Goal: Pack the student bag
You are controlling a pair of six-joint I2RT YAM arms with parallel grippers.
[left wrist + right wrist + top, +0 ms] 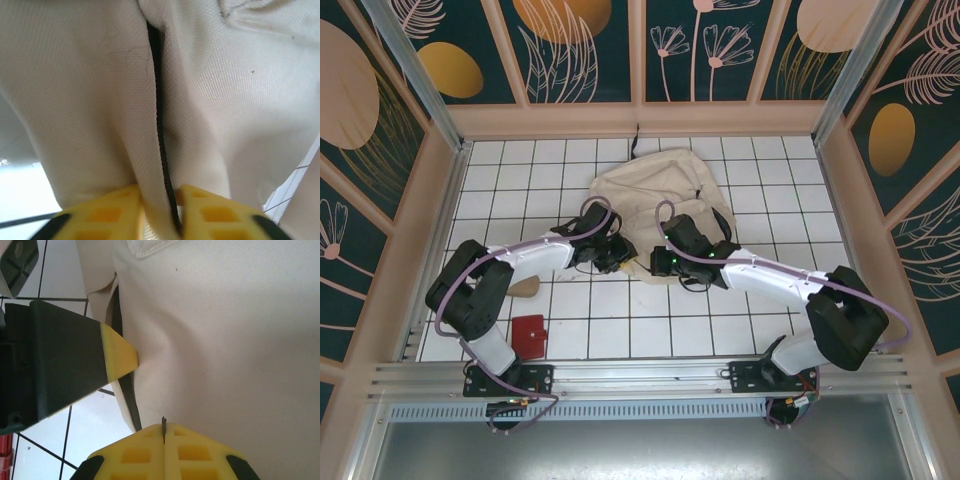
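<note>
The student bag [655, 190], a large beige fabric backpack, lies on the white tiled table behind the two grippers. My left gripper [616, 256] is at the bag's near edge. Its yellow fingertips [117, 207] are shut on a raised fold of the bag's cloth [90, 100], with a black zipper line [159, 100] running down between them. My right gripper [662, 264] sits just to the right of it. The right gripper [163, 432] is shut, and a thin dark tab [163, 422] pokes up between its tips against the bag [225, 340]. The left gripper's fingertip [119, 356] presses the cloth beside it.
A small red flat item [529, 335] lies near the left arm's base, with a tan object [523, 288] just behind it. Wooden walls [440, 200] fence the table on the left, back and right.
</note>
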